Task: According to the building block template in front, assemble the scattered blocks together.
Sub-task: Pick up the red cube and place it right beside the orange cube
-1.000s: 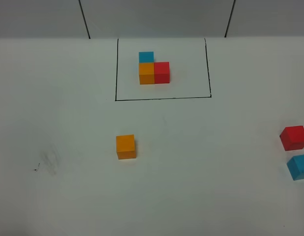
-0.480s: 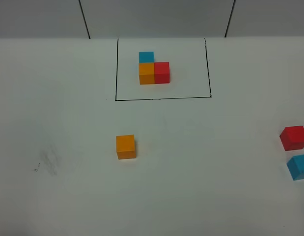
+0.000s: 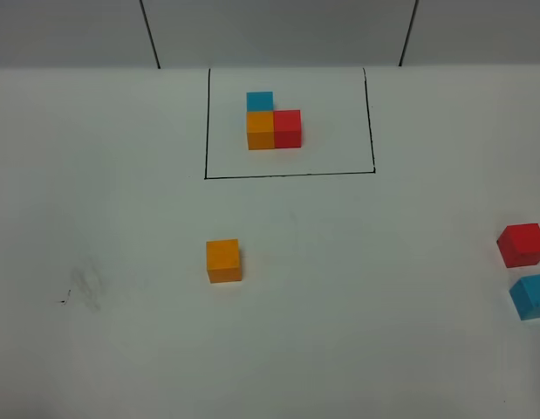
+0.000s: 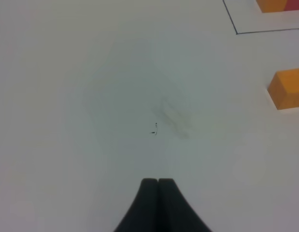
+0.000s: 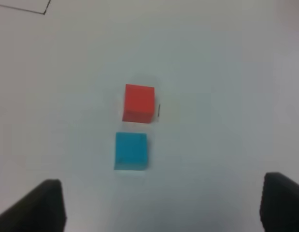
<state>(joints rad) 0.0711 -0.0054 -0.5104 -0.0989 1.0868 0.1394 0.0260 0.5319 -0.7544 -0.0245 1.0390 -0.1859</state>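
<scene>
Right gripper [image 5: 163,195] has its fingers wide apart and holds nothing; just ahead of it lies the blue cube [image 5: 131,151], with the red cube [image 5: 139,102] just beyond, a narrow gap between the two. Left gripper [image 4: 158,182] has its fingers pressed together, empty, over the table [image 4: 67,96] near a small dark mark [image 4: 155,128]. The orange cube [image 3: 223,260] sits alone mid-table, well apart from the other two. The template [image 3: 274,124] stands inside its black frame [image 3: 287,175] at the far side

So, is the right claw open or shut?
Open: the right claw holds nothing, its fingers wide apart; the blue cube and red cube lie ahead, untouched.
</scene>
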